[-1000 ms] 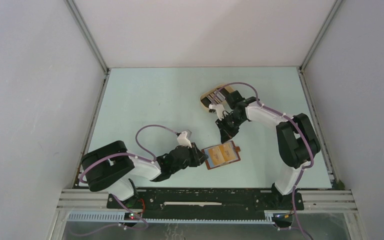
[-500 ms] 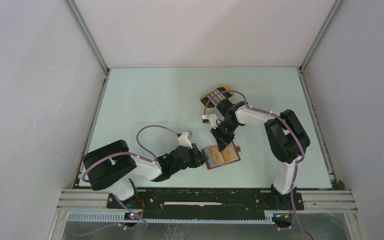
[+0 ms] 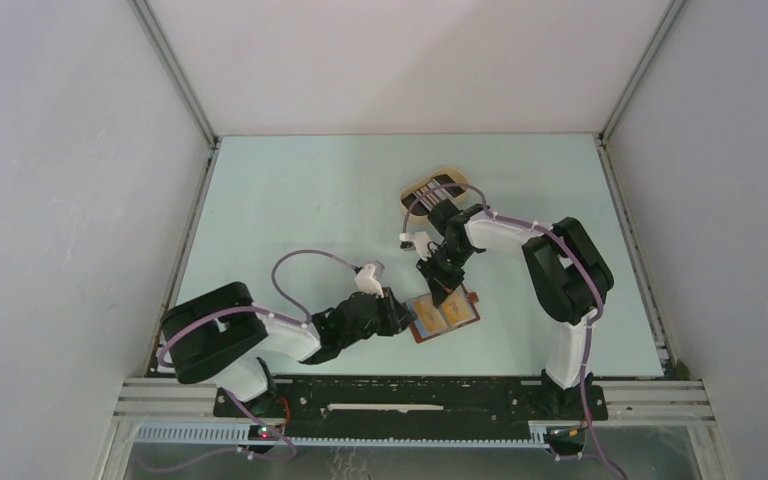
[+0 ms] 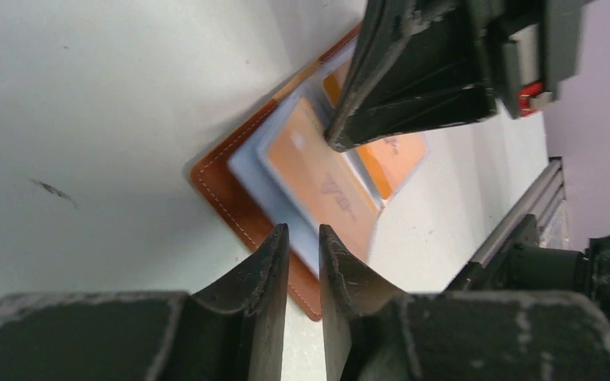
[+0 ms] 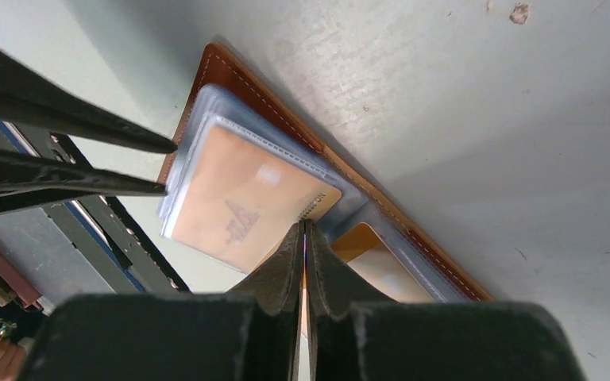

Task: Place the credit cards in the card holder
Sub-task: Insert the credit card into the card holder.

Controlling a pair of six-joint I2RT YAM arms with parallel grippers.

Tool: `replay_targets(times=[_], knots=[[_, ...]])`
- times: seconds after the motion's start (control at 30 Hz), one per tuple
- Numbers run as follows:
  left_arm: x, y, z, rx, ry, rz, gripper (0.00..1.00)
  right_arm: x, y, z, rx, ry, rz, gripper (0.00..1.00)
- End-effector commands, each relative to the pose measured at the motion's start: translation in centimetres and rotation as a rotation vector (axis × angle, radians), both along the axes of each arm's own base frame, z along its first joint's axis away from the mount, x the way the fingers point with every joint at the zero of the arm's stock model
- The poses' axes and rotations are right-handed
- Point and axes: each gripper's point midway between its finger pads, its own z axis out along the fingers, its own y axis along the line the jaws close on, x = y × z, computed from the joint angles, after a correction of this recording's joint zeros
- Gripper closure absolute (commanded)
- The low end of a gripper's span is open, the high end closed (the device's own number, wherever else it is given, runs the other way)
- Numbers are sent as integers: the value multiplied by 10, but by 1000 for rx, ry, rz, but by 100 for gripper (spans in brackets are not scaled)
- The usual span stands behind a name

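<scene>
The card holder (image 3: 454, 318) is seen lying open and flat on the pale table (image 3: 290, 200), near the front edge and about midway across. Its inside is turned up, and its reddish-brown leather shows as a border.

At the left of the overhead view, the left arm (image 3: 260, 335) is stretched low along the table, and the left gripper (image 3: 407, 318) is set at the holder's left edge. In the left wrist view its fingers (image 4: 274, 262) are held with only a narrow gap between them, the tips at the edge of the clear plastic sleeves (image 5: 206, 115). Whether that edge is pinched cannot be told.

The sleeves are stacked on the holder's left half, and orange inserts (image 5: 238, 206) with printed marks are seen inside on both halves. A small closing tab (image 3: 475, 297) is seen at the holder's right edge.

The right gripper (image 5: 303, 230) is pointed down at the fold between the two halves, its tip at the sleeves. Its fingers are pressed together, with only a hairline pale seam between them. Whether a card is held in that seam cannot be told.

Farther back, the credit cards (image 3: 424, 192) are seen as dark and pale strips in a beige tray (image 3: 449, 172), well apart from the holder. At the right, the right arm (image 3: 560, 270) is bent from its base toward the centre.
</scene>
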Motion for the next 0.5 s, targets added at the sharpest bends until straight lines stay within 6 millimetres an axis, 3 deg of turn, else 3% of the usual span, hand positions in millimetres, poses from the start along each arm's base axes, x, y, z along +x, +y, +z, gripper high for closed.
replay_targets(times=[0.0,0.27,0.47], knots=[[-5,2,28,-73,-71,-30,75,4,6,17,35,-50,37,90],[-18,6,68,-182,-99,-72,73,4,7,26,55,-78,56,89],[-22,1,62,-215,-44,-70,67,5,4,14,16,-59,37,90]])
